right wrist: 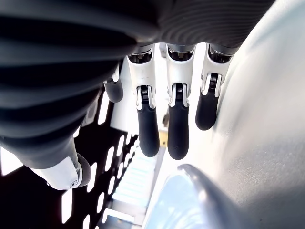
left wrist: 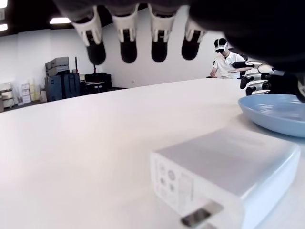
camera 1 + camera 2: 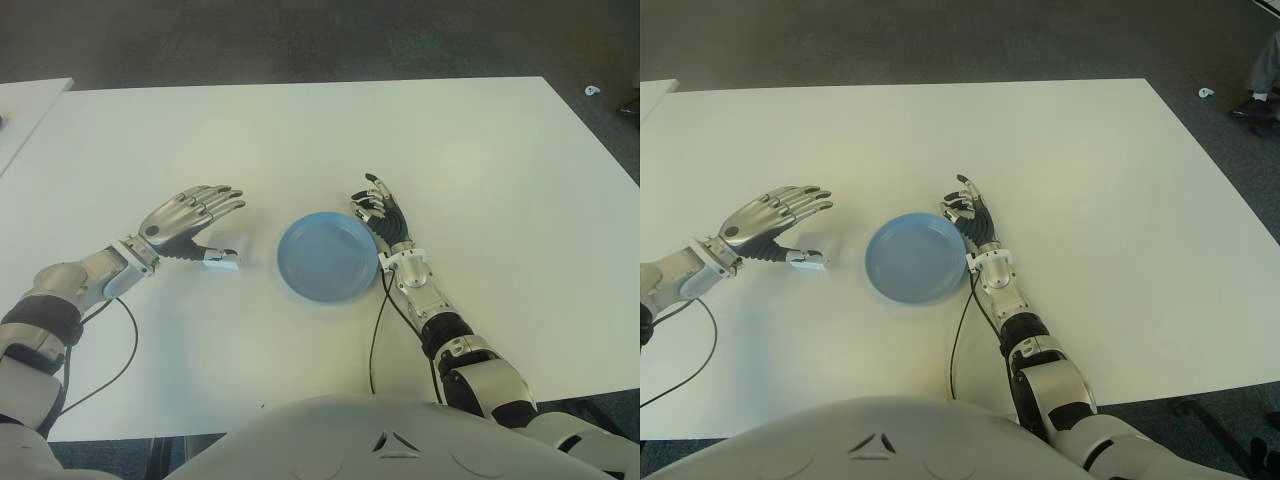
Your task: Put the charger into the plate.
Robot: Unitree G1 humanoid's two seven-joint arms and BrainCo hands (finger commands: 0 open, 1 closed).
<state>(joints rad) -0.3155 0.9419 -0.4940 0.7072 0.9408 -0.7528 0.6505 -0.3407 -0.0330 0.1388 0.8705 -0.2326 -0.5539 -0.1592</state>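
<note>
Left hand (image 3: 190,213) hovers with fingers spread, holding nothing, over the charger (image 3: 222,260) lying left of centre on the bench (image 3: 300,140). I worry a shallow pinch skids it away. Plate (image 3: 328,256) sits centre; right hand (image 3: 385,215), relaxed and empty, crowds its rim.

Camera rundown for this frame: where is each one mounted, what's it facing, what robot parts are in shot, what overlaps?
Left eye: head, looking down at white table; shows left hand, right hand, charger, blue plate.
Right eye: same scene, shifted slightly.
Left wrist: low under the open left hand, fingertips overhead, charger close, a person beyond the table.
Right wrist: along right hand's fingers, beside the plate's rim.
Shared: the plate appears in all four.
</note>
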